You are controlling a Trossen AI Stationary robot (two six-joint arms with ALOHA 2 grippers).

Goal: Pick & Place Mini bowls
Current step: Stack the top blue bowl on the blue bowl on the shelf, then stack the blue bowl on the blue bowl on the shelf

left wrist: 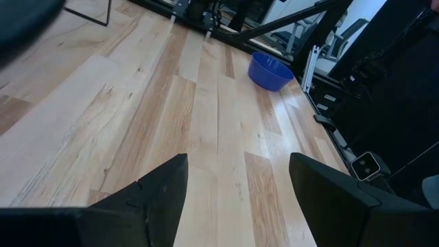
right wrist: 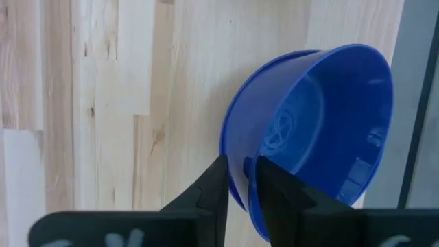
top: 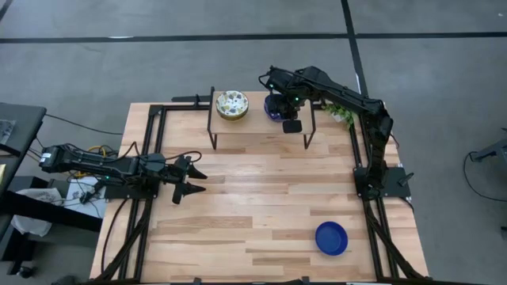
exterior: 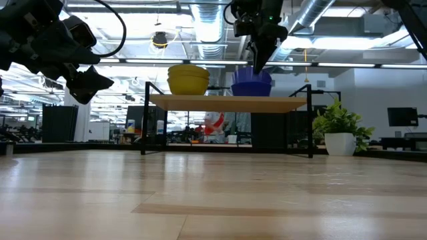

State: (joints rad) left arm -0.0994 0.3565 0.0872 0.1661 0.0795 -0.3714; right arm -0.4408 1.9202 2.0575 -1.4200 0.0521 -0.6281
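Gleaming glossy blue, bowl (right wrist: 322,130) rim sits between right pincer (right wrist: 239,180) fingers.

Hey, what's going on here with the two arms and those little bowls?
The right gripper is at the small raised shelf at the table's back, its fingers straddling the rim of a blue bowl there. A patterned bowl stack sits beside it. Another blue bowl waits on the table. The left gripper hangs open, idle.
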